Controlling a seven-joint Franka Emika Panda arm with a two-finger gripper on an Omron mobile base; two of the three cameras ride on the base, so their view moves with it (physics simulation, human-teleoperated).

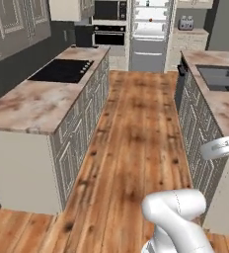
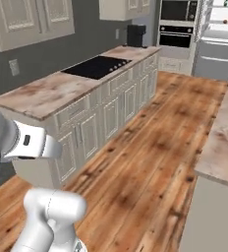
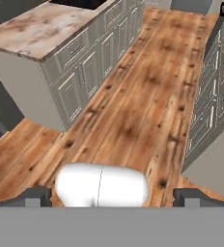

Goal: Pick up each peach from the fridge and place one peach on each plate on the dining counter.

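Observation:
The fridge (image 1: pixel 148 34) stands open at the far end of the aisle, its white shelves showing above a grey drawer front. A tiny orange-red peach (image 1: pixel 150 20) sits on one shelf and shows too as a speck, peach (image 2: pixel 225 21), inside the fridge (image 2: pixel 216 34). The dining counter (image 1: pixel 225 111) with its dark sink runs along the right. The plates are out of view. My gripper (image 3: pixel 113 198) hangs open over the wooden floor, far from the fridge, its dark fingertips (image 3: pixel 34 198) wide apart with nothing between them.
A marble counter with a black cooktop (image 1: pixel 62 70) lines the left of the aisle. A black wall oven (image 1: pixel 109 34) stands left of the fridge. The wooden floor (image 1: pixel 136 133) runs between the two counters up to the fridge.

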